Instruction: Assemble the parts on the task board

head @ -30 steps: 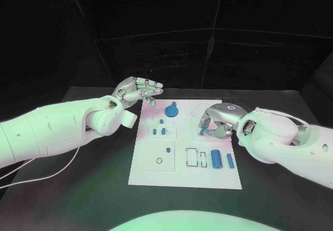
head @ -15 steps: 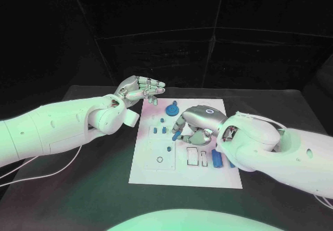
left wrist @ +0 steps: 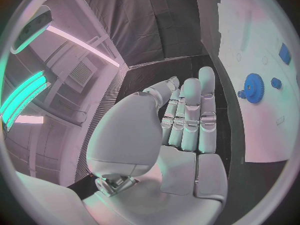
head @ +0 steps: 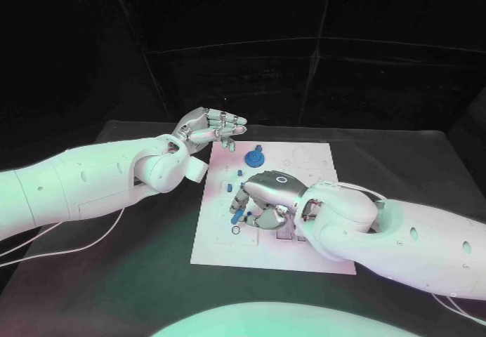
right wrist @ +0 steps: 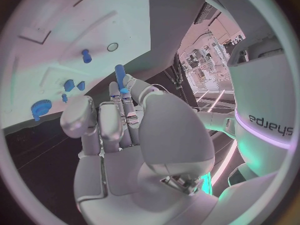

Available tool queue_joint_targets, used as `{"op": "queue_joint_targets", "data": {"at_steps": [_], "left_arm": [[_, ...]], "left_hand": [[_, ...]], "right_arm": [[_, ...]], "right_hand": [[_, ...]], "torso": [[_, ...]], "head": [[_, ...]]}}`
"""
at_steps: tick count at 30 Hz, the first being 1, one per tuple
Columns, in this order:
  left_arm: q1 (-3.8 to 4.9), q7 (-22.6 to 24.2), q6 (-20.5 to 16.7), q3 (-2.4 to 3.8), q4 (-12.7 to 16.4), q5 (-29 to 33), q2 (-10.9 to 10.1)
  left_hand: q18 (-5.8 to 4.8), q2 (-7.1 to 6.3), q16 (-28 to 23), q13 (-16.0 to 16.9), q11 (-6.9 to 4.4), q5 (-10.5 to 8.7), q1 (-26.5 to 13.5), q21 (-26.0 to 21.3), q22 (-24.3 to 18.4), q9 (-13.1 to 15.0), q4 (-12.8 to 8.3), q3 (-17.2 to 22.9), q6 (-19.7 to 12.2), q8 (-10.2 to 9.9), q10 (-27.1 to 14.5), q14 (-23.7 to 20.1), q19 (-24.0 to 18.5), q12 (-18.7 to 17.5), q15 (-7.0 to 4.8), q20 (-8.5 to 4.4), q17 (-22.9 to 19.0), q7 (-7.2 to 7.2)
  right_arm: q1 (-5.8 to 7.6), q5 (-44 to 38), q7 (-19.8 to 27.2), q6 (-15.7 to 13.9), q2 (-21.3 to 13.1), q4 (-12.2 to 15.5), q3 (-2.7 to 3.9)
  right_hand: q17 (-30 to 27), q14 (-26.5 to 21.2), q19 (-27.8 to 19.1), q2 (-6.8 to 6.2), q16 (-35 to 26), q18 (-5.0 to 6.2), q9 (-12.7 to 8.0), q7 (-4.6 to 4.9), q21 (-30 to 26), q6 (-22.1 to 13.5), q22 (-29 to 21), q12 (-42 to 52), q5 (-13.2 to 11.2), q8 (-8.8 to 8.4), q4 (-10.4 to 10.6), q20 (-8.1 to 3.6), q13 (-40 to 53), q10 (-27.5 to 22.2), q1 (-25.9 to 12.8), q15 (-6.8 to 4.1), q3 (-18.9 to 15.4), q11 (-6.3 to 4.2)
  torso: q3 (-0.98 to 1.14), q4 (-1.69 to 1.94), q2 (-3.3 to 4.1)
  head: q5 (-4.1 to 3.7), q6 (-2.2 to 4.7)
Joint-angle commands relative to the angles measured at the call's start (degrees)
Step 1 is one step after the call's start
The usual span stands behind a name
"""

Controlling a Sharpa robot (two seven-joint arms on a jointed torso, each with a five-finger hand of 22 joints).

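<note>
The white task board (head: 215, 247) lies in the middle of the black table. My right hand (head: 265, 200) hovers over its left middle and pinches a blue peg (head: 239, 215) in its fingertips, the peg pointing down at the board. In the right wrist view the peg (right wrist: 119, 77) sticks out beyond the fingers of that hand (right wrist: 125, 130), above the board (right wrist: 56, 15) near a round hole (right wrist: 112, 47). A blue gear (head: 255, 159) stands at the board's far end. My left hand (head: 208, 129) is raised beyond the board's far left corner and holds nothing.
Small blue pieces (head: 229, 187) stand in the board between the gear and my right hand. My right forearm (head: 375, 232) covers the board's right half. The left wrist view shows my left hand (left wrist: 181, 130), the gear (left wrist: 254, 88) and the board (left wrist: 250, 30).
My right hand has carried the blue peg from the board's right side across to its left middle. The left hand has hardly moved.
</note>
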Motion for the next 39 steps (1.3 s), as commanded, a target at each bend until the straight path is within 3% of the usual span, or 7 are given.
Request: {"op": "queue_joint_targets", "data": {"at_steps": [1, 5, 10, 39], "left_arm": [[0.09, 0.3, 0.7, 0.06, 0.1, 0.2, 0.1], [0.09, 0.3, 0.7, 0.06, 0.0, 0.2, 0.2], [0.09, 0.3, 0.8, 0.06, -0.1, 0.2, 0.3], [0.09, 0.2, 0.8, 0.06, -0.1, 0.2, 0.3]], "left_hand": [[0.72, 0.1, -0.1, -0.1, 0.11, 0.0, -0.5, -0.2, -0.1, -0.1, -0.1, -0.3, -0.2, 0.2, -0.4, -0.3, -0.3, 0.4, 0.05, 0.14, -0.1, 0.03], [0.72, 0.1, -0.1, -0.1, 0.11, 0.0, -0.5, -0.2, -0.1, -0.1, -0.1, -0.3, -0.2, 0.2, -0.4, -0.3, -0.3, 0.4, 0.05, 0.14, -0.1, 0.03], [0.72, 0.1, -0.1, -0.1, 0.11, 0.0, -0.5, -0.2, -0.1, -0.1, -0.1, -0.3, -0.2, 0.2, -0.4, -0.3, -0.3, 0.4, 0.05, 0.14, -0.1, 0.03], [0.72, 0.1, -0.1, -0.1, 0.11, 0.0, -0.5, -0.2, -0.1, -0.1, -0.1, -0.3, -0.2, 0.2, -0.4, -0.3, -0.3, 0.4, 0.05, 0.14, -0.1, 0.03]], "right_arm": [[-0.09, -0.9, 1.2, 2.2, 0.5, -0.7, -0.27], [-0.39, -1.4, 1.1, 3.3, 1.2, -1.7, -0.72], [-0.57, -2.2, 0.6, 4.1, 1.6, -2.4, -0.9], [-0.95, -4.2, -2.0, 4.9, 3.9, -4.4, -0.99]], "right_hand": [[0.0, 1.4, 0.4, -0.3, 0.1, -0.46, -0.1, 0.16, 0.4, -0.2, 0.0, -0.3, 0.2, -0.3, 0.0, 0.01, 0.0, 0.0, 0.1, -0.16, 0.3, 0.42], [0.0, 1.4, 0.4, -0.31, 0.1, -0.46, -0.1, 0.16, 0.4, -0.2, 0.0, -0.3, 0.2, -0.31, 0.0, 0.02, 0.0, 0.0, 0.0, -0.15, 0.3, 0.43], [0.0, 1.4, 0.4, -0.31, 0.1, -0.46, -0.1, 0.16, 0.4, -0.2, 0.0, -0.3, 0.2, -0.31, 0.0, 0.02, 0.0, 0.0, 0.0, -0.15, 0.4, 0.43], [-0.2, 1.4, 0.3, -0.31, 0.0, -0.44, -0.1, 0.19, 0.4, -0.1, -0.1, -0.5, 0.2, -0.33, 0.2, 0.06, 0.0, 0.0, -0.3, -0.09, 0.3, 0.48]], "torso": [[0.03, -0.01, -0.04], [0.11, -0.08, -0.02], [0.06, -0.02, -0.04], [0.05, 0.0, -0.01]], "head": [[0.16, -0.12], [0.3, -0.26], [0.29, -0.3], [0.4, -0.67]]}}
